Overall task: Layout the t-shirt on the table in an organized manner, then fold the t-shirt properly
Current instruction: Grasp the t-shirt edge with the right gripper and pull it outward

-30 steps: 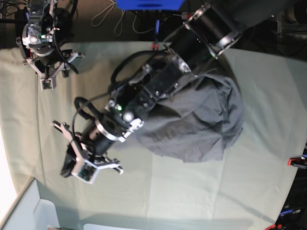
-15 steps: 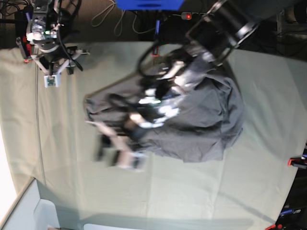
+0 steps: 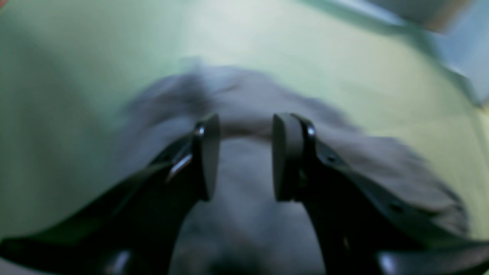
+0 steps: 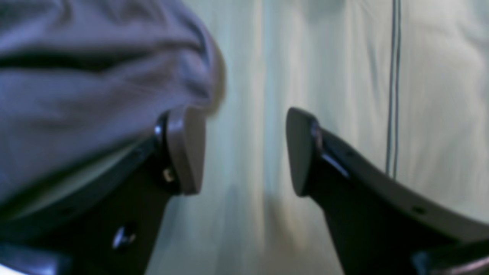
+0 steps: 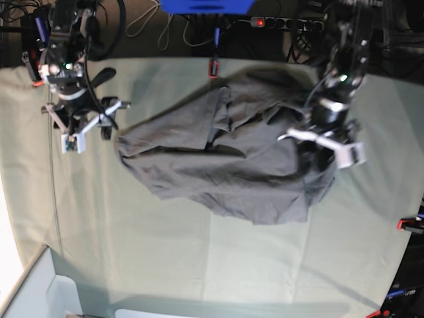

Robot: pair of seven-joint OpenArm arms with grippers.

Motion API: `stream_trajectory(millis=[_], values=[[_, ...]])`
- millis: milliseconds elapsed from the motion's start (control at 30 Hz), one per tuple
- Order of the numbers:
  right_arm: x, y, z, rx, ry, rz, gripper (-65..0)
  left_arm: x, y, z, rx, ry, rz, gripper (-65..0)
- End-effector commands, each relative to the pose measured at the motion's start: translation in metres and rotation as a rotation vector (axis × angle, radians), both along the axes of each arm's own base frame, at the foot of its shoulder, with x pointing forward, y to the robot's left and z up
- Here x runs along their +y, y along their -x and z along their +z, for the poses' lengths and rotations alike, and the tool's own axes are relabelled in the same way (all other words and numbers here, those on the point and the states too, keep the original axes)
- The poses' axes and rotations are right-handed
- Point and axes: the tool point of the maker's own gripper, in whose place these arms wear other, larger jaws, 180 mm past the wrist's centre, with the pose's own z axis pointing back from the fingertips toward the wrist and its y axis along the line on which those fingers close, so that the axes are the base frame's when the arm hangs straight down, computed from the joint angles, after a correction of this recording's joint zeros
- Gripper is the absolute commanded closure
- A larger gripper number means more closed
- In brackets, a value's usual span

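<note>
T-shirt (image 5: 232, 156) crumpled mid-table (image 5: 199, 265), my left gripper (image 3: 244, 156) above its right edge — jaws parted, nothing held, right gripper (image 4: 244, 151) just off its left edge — wide open, empty

Robotics lab: cloth-covered bench (image 5: 199, 265) edged with red clamps (image 5: 409, 224), power strip (image 5: 288, 23) and cables (image 5: 149, 26) behind.

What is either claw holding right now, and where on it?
Nothing: the left claw is open above the t-shirt, and the right claw is open beside it.
</note>
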Motion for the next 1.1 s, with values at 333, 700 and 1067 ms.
stream_trajectory(millis=[333, 700, 1067], values=[[0.026, -0.053, -0.015, -0.007, -0.041, 0.085, -40.0, 0.096, 0.072, -0.021, 0.11, -0.102, 0.22, -22.6], [0.027, -0.065, -0.063, 0.12, -0.086, 0.07, -39.5, 0.128, 0.101, -0.018, 0.125, -0.004, 0.34, -22.6], [0.037, -0.057, -0.077, 0.161, -0.118, 0.064, 0.0, 0.138, 0.106, -0.015, 0.114, 0.041, 0.384, -22.6]])
